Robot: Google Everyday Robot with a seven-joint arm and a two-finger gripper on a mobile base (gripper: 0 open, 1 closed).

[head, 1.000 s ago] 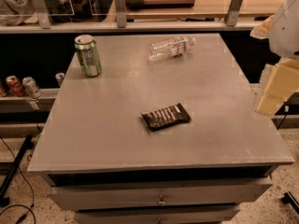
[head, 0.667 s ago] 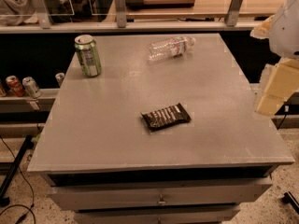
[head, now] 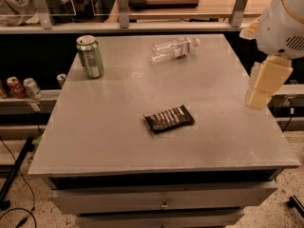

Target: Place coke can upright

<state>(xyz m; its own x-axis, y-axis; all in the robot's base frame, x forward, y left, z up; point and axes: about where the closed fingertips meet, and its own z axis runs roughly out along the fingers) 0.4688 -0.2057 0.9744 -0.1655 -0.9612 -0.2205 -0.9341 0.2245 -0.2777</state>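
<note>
The one can on the table (head: 228, 141) is a green can (head: 90, 57) with a silver top, standing upright near the far left corner; whether it is a coke I cannot tell. Two red and silver cans (head: 15, 86) that may be coke stand upright side by side on a low shelf (head: 19, 106) left of the table, below its top. The gripper (head: 262, 85), cream-coloured, hangs pointing down just off the table's right edge, well apart from all these cans
</note>
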